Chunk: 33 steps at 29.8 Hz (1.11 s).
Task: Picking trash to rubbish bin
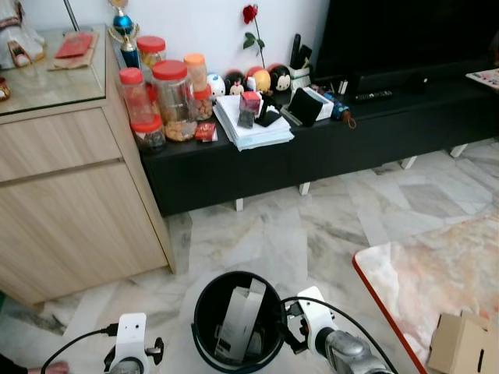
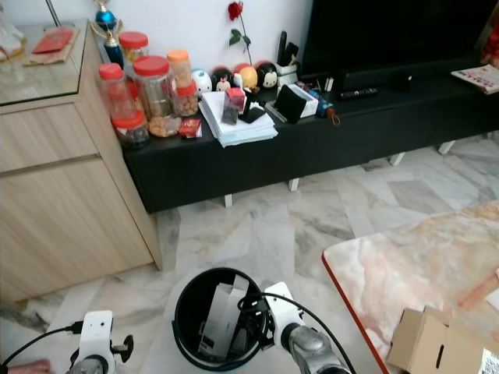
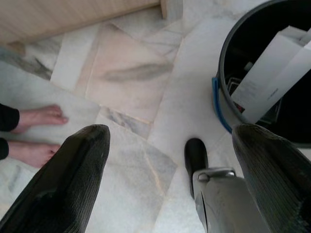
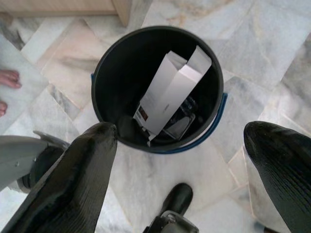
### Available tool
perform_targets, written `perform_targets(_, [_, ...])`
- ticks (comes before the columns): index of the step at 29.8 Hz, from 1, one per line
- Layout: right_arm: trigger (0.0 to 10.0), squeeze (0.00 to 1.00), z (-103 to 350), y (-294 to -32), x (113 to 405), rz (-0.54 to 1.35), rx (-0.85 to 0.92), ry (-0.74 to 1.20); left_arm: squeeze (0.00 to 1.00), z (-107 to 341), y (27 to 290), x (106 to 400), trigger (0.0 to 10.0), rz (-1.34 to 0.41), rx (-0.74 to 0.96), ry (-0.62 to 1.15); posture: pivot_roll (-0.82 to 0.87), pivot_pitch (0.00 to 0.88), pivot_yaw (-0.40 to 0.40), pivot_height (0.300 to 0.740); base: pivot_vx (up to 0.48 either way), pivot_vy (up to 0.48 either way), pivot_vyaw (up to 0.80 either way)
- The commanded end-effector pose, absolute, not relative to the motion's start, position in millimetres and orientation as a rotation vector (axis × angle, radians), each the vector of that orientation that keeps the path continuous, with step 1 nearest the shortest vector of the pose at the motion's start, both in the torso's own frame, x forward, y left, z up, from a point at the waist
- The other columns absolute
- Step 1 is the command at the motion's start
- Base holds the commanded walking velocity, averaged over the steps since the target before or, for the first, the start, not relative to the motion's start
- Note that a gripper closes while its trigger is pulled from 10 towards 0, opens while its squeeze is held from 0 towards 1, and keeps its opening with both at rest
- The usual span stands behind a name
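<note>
1. Below, in the head views, the black bin stands on the marble floor between both arms, white carton leaning inside.
2. Left gripper gapes empty, idle beside it.
3. Right gripper hangs spread above the bin's mouth, apparently just released.

Faint print on the white box, seemingly illegible.

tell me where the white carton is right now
The white carton stands tilted inside the black rubbish bin, on the marble floor directly before the robot, between its left gripper and right gripper.
</note>
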State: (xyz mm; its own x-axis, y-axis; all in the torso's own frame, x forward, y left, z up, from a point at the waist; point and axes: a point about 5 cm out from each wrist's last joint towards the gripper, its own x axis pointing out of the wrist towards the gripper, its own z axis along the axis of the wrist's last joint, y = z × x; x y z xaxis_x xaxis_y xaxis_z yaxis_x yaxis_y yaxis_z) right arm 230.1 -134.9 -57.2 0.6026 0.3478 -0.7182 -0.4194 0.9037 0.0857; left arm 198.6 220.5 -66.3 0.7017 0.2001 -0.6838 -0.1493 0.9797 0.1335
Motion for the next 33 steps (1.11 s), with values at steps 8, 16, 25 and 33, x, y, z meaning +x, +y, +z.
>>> perform_targets(8, [10.0,0.00,-59.3,-134.8,227.0,0.447,-0.095,0.826,0.00,-68.4,221.7,194.6,10.0,0.204,0.059,0.783,-0.05,0.018,-0.015,0.740,-0.277,0.000,0.00])
perform_targets(16, [10.0,0.00,-59.6,-135.1,226.6,0.447,-0.095,0.826,0.00,-68.4,221.1,194.7,10.0,0.201,0.061,0.782,-0.05,0.018,-0.015,0.740,-0.272,0.000,0.00])
perform_targets(25, [10.0,0.00,-59.0,-135.1,227.2,0.450,-0.097,0.823,0.00,-67.7,220.9,196.0,10.0,0.202,0.059,0.775,-0.05,0.025,-0.018,0.740,-0.272,0.000,0.00])
perform_targets(33, [10.0,0.00,-58.7,-134.9,227.6,0.453,-0.098,0.821,0.00,-66.7,221.0,197.8,10.0,0.204,0.055,0.769,-0.05,0.028,-0.020,0.740,-0.269,0.000,0.00])
